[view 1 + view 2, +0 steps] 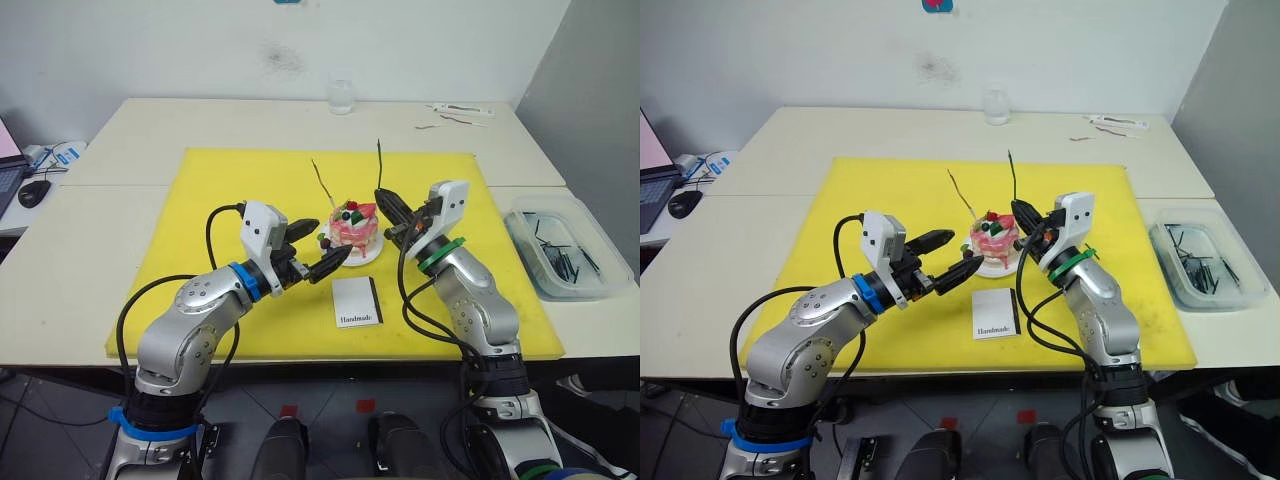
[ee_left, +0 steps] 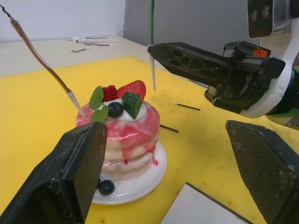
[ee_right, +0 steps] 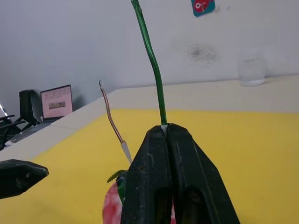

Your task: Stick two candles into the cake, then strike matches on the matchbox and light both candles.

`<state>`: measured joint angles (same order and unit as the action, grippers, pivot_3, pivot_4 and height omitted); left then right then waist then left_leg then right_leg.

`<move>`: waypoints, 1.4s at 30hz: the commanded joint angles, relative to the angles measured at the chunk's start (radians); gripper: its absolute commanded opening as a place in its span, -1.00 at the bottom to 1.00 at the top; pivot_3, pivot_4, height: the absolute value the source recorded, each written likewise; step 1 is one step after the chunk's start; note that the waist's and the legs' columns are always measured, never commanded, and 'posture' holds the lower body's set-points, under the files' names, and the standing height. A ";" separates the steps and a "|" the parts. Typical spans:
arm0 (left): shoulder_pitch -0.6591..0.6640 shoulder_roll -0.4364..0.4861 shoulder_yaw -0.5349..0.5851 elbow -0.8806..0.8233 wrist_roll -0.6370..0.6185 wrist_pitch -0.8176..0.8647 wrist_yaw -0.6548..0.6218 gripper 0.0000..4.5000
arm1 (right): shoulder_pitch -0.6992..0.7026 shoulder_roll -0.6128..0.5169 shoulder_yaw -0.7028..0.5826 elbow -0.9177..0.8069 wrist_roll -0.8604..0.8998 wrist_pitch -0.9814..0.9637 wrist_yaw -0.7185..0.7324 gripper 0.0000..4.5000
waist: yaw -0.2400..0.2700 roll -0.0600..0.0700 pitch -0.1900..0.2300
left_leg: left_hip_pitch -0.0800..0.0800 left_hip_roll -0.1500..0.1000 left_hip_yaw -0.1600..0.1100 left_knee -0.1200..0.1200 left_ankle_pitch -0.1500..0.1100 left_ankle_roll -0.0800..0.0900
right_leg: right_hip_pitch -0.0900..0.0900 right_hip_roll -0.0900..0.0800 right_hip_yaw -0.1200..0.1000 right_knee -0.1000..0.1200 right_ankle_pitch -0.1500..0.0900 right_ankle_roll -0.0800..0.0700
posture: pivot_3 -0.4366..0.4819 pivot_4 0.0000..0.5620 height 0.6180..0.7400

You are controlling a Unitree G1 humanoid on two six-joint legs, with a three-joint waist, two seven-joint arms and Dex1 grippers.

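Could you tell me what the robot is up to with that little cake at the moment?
It is putting candles in the cake. One brownish candle already stands in it, leaning. The right gripper is shut on the green candle, holding it upright beside the cake, not yet stuck in. The left gripper is open, its fingers close to the cake. The matchbox lies untouched on the yellow mat.

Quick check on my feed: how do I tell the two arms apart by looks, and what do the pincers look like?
Both arms are silver-grey metal with white camera housings at the wrists and loose black cables. The left arm carries a blue wrist ring, the right a green one. The left pincer and right pincer each have two black tapered fingers; their pads are finely textured.
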<state>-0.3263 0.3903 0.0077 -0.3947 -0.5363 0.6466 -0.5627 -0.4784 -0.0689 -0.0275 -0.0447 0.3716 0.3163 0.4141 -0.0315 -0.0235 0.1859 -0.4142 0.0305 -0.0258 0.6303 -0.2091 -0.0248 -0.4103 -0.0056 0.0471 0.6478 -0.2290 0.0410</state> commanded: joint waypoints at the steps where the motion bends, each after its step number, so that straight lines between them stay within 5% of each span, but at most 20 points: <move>1: -0.009 0.011 0.014 -0.044 -0.024 -0.004 -0.012 1.00 | 0.000 0.016 0.010 -0.018 0.007 -0.025 0.001 -0.99 | 0.000 0.000 0.000 | 0.000 0.000 0.000 0.000 0.000 0.000 | 0.000 0.000 0.000 0.000 0.000 0.000 | -0.05 -0.47 1.00; 42: -0.011 0.043 0.010 -0.042 -0.029 -0.006 -0.024 1.00 | 0.054 0.042 0.017 0.030 -0.037 -0.066 -0.036 -0.99 | 0.000 0.000 0.000 | 0.000 0.000 0.000 0.000 0.000 0.000 | 0.000 0.000 0.000 0.000 0.000 0.000 | -0.05 -0.47 1.00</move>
<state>-0.3262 0.4290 0.0065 -0.4042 -0.5507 0.6480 -0.5808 -0.4287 -0.0336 0.0069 0.0063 0.3154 0.2578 0.3875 -0.0315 -0.0234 0.1860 -0.4142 0.0305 -0.0259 0.6302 -0.2091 -0.0249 -0.4104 -0.0057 0.0471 0.6473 -0.2291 0.0408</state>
